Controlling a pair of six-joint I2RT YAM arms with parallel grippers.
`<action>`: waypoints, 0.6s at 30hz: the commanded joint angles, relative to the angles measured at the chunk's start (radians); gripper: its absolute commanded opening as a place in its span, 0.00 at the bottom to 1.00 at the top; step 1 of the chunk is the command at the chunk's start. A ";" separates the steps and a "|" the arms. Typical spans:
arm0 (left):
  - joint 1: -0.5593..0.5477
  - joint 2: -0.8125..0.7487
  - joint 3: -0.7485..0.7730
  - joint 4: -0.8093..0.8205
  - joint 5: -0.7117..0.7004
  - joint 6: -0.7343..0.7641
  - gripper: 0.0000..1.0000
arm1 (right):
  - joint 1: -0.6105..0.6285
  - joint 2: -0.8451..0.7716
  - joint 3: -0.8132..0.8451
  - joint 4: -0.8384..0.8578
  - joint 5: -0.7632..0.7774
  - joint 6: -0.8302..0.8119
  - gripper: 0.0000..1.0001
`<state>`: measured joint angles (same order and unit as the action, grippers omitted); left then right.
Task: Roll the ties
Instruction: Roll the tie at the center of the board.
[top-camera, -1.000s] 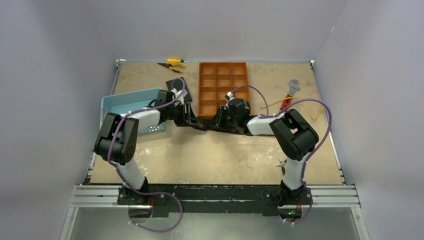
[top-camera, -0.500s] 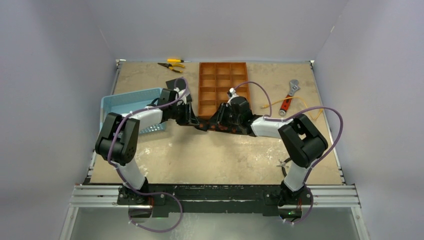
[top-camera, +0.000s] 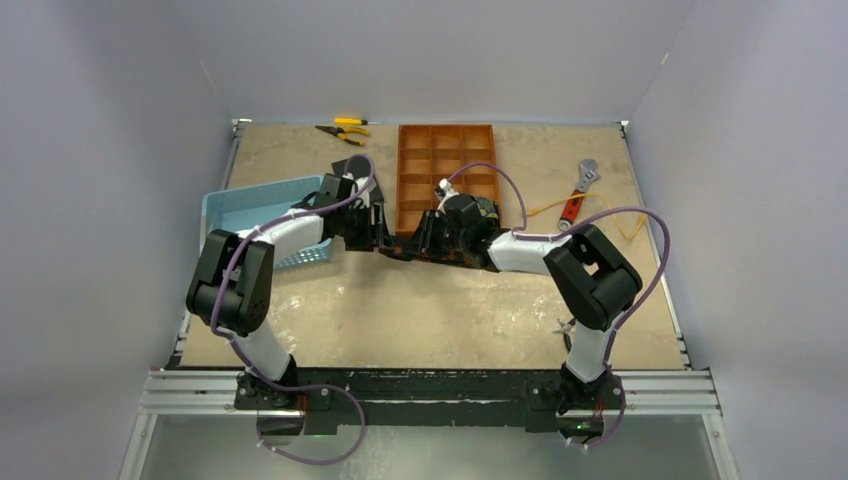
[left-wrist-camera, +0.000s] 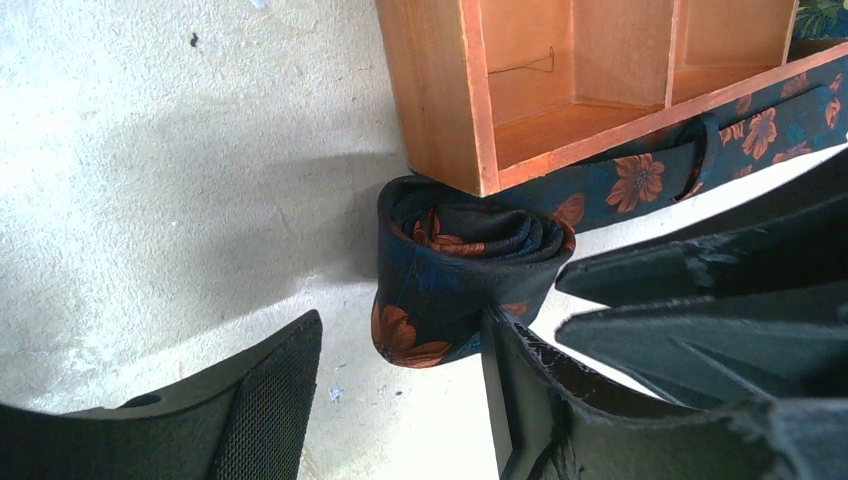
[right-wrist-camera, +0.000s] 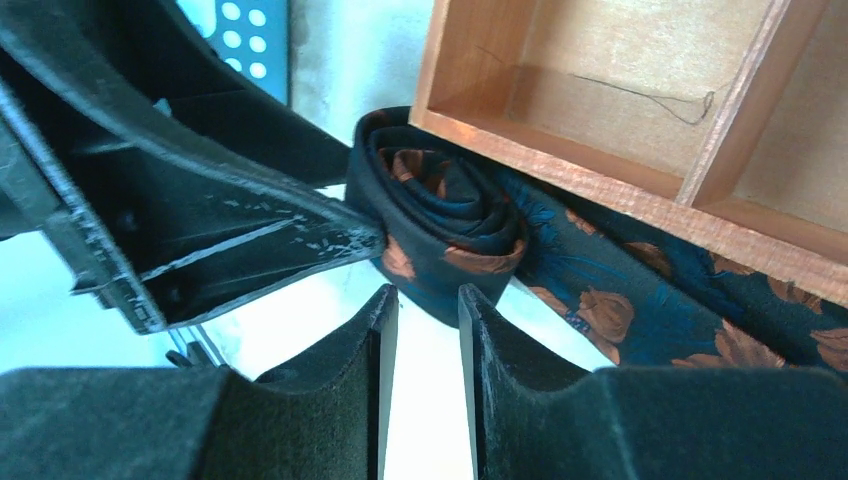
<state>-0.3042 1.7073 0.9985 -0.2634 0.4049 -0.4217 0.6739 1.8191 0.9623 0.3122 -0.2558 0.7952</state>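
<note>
Left wrist view: a navy tie (left-wrist-camera: 455, 270) with orange flowers, partly rolled, sits on the tabletop (left-wrist-camera: 150, 150) just ahead of the left gripper (left-wrist-camera: 400, 340), whose fingers are spread wide, wedged against the wooden tray (left-wrist-camera: 440, 110) corner, likely so it cannot uncoil; the right gripper (right-wrist-camera: 425, 300), fingers narrowed, meets the roll, its grip unclear.

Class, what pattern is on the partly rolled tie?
The tie is dark blue-teal with orange flowers, clearest in the left wrist view.

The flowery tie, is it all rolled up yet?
Not yet. One end of the flowery tie is already wound into a roll at the corner of the wooden tray. The left tool and right tool are at that roll. The rest lies flat along the tray, unrolled.
</note>
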 joint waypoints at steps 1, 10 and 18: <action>0.007 -0.023 0.019 0.021 0.003 0.024 0.57 | -0.007 0.030 0.042 -0.030 0.015 -0.003 0.31; 0.022 -0.067 0.011 0.039 0.041 0.008 0.58 | -0.024 0.078 0.051 -0.042 0.051 -0.002 0.30; 0.049 -0.072 -0.002 0.056 0.067 -0.005 0.60 | -0.048 0.075 0.009 -0.030 0.058 0.000 0.30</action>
<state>-0.2699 1.6550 0.9985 -0.2455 0.4297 -0.4263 0.6422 1.8942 0.9833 0.2783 -0.2287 0.7998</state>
